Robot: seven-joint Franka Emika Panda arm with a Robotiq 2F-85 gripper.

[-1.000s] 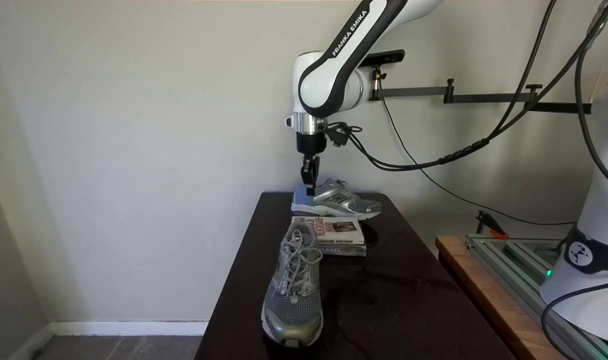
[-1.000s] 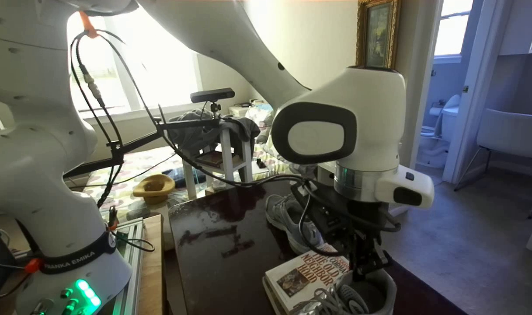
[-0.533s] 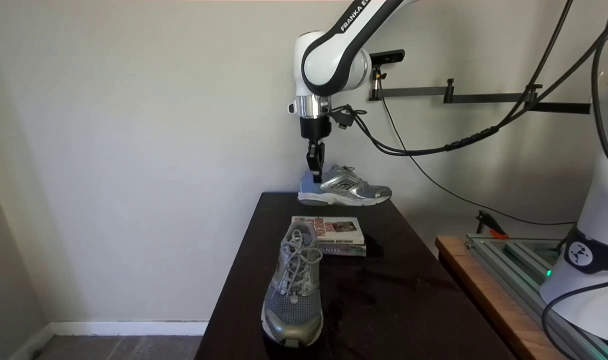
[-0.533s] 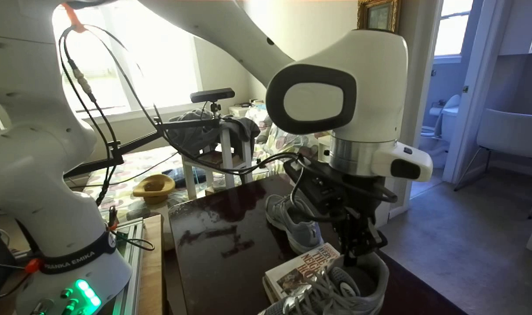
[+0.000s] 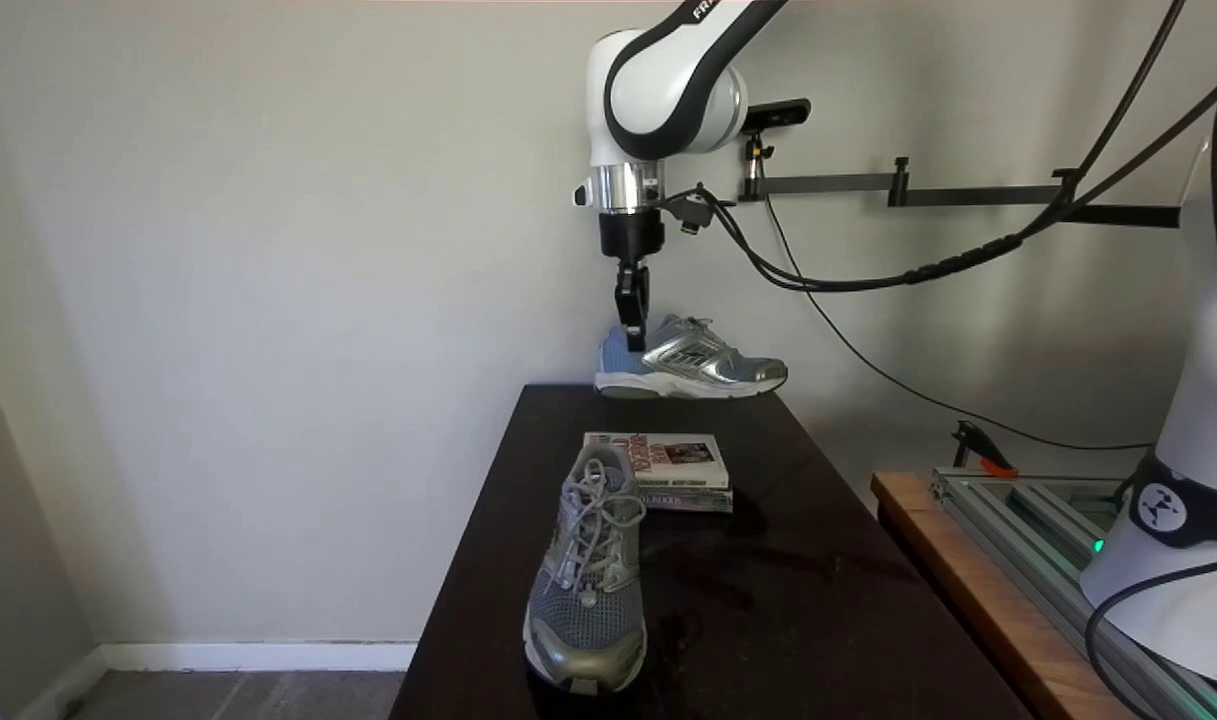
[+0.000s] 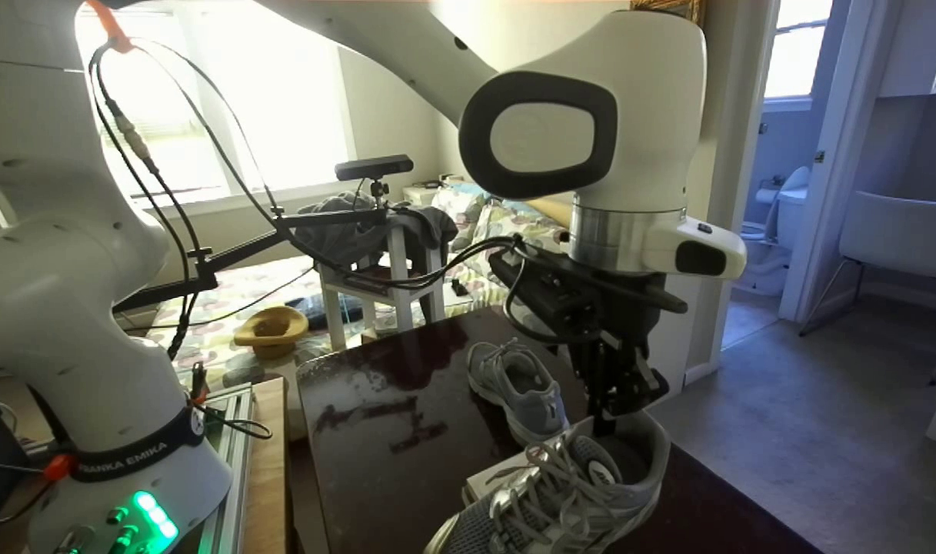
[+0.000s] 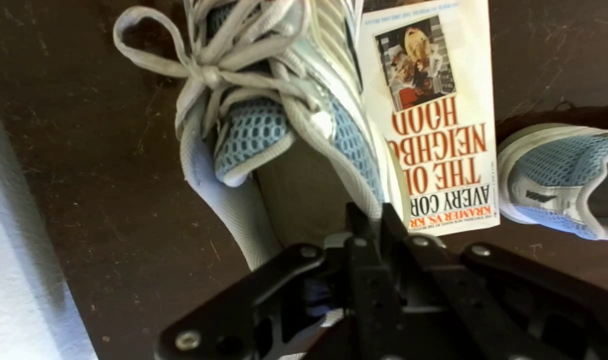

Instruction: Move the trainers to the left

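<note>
While the resting grey-silver mesh running shoe [image 5: 588, 590] with pale laces stays put on the dark brown glossy table [image 5: 808, 610], the held grey-silver mesh running shoe [image 5: 690, 357] with pale sole is higher than a second ago in both exterior views. Black two-finger gripper [image 7: 373, 212] is up with it: fingers nearly together, side of that shoe's collar pinched between the tips.

Table top carries reflections and light scuffs. Room: off-white wall [image 5: 268, 250], white baseboard [image 5: 258, 657], grey floor [image 5: 218, 695]; also a bright window [image 6: 283, 100], a bed [image 6: 244, 286] with a spotted pale cover, a white toilet [image 6: 794, 201] beyond a doorway [image 6: 837, 115].

Around: white wooden stand [image 6: 398, 269] draped with grey cloth [image 6: 341, 240], mounted black bar-shaped camera [image 6: 374, 167], yellow hat-like object [image 6: 271, 331]. In the way: short stack of white paperback books [image 5: 678, 478] with red lettering, lying between the two shoes in the wrist view, just beside the resting one; can't tell if they touch. Held shoe hides most of that stack in an exterior view. Black cables [image 5: 858, 285] sag sideways from just above the gripper in both exterior views.
</note>
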